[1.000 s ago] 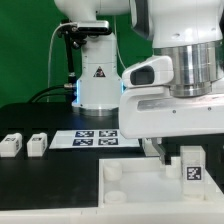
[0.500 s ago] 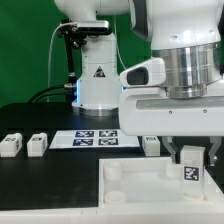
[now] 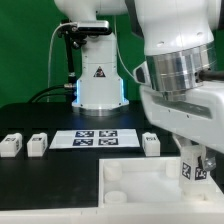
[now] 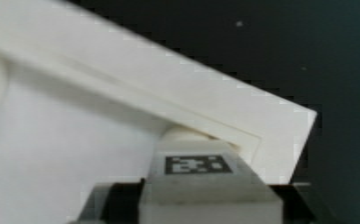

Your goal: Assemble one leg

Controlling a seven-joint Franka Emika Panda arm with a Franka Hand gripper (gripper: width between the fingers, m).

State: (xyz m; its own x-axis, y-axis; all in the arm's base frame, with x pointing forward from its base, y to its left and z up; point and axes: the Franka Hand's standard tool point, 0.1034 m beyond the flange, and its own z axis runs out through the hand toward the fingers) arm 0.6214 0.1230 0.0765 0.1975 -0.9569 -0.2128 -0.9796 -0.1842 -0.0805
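Observation:
My gripper [image 3: 192, 166] is shut on a leg [image 3: 186, 171], a small white block with a black-and-white tag. It holds the leg upright over the near right corner of the large white panel [image 3: 135, 185]. In the wrist view the leg [image 4: 202, 190] sits between the dark fingers [image 4: 131, 200], its tag facing the camera. Just beyond it is the panel's [image 4: 88, 140] round corner socket [image 4: 202, 131]. I cannot tell whether the leg touches the socket. Three more legs lie on the black table: two at the exterior view's left [image 3: 11, 146] [image 3: 38, 144] and one by the gripper [image 3: 151, 143].
The marker board [image 3: 97, 138] lies flat behind the panel. The arm's white base [image 3: 98, 85] stands at the back centre. The arm's wrist body fills the exterior view's upper right.
The wrist has tilted, and the held leg has stayed at the same height. The loose leg beside the gripper is now fully uncovered.

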